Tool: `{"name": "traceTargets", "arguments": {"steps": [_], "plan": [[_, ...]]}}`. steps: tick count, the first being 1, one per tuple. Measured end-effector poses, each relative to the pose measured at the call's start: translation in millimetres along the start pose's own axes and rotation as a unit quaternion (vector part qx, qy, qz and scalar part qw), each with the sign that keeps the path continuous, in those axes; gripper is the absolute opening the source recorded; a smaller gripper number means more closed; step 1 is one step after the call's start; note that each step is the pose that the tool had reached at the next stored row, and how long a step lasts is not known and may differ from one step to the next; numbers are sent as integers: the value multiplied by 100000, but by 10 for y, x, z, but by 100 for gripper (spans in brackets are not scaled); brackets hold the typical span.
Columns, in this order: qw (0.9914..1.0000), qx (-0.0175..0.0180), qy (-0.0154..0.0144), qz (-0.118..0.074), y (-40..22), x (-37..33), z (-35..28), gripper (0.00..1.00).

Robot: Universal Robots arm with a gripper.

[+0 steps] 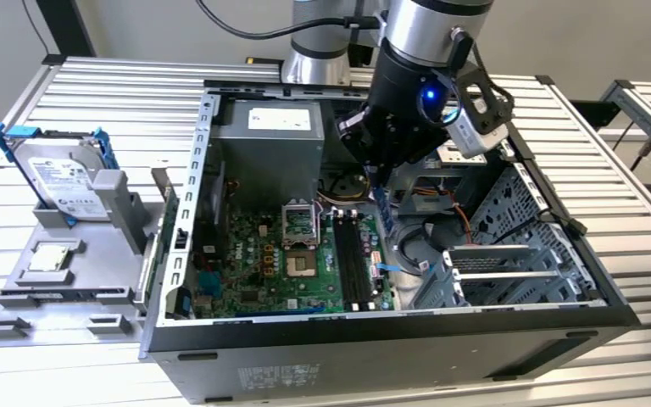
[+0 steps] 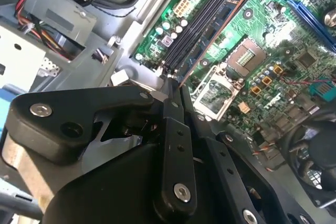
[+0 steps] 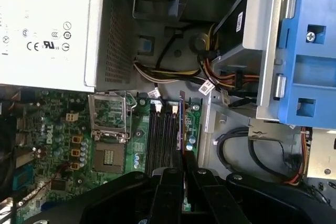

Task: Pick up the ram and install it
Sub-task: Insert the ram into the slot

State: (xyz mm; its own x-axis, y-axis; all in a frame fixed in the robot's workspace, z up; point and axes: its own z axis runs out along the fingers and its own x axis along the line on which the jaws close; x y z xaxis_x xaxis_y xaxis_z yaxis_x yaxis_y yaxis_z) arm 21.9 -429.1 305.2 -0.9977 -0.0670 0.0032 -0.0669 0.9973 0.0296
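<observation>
Inside the open PC case, at 3 o'clock of the CPU socket (image 1: 302, 264), pincer (image 1: 380, 188) grips the ram (image 1: 383, 222) edge-on above the slots (image 1: 354, 254). Light, stiff, fragile; hold by edges.

I've got the ram (image 3: 181, 124) on edge here, a thin dark stick seen edge-on, running lengthwise right over the memory slots (image 3: 163, 135) on the green motherboard (image 3: 63, 140), one end pinched up in the gripper (image 3: 184, 174).
</observation>
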Motion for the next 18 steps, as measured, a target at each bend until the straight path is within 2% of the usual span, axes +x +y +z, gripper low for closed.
{"name": "traceTargets", "arguments": {"steps": [4, 12, 18], "plan": [[99995, 570, 16, 786, -9, 3, 37, 0], [99979, 1328, 43, 1568, -62, 9, 117, 0], [99970, 1635, 63, 1810, -89, 13, 186, 0]]}}
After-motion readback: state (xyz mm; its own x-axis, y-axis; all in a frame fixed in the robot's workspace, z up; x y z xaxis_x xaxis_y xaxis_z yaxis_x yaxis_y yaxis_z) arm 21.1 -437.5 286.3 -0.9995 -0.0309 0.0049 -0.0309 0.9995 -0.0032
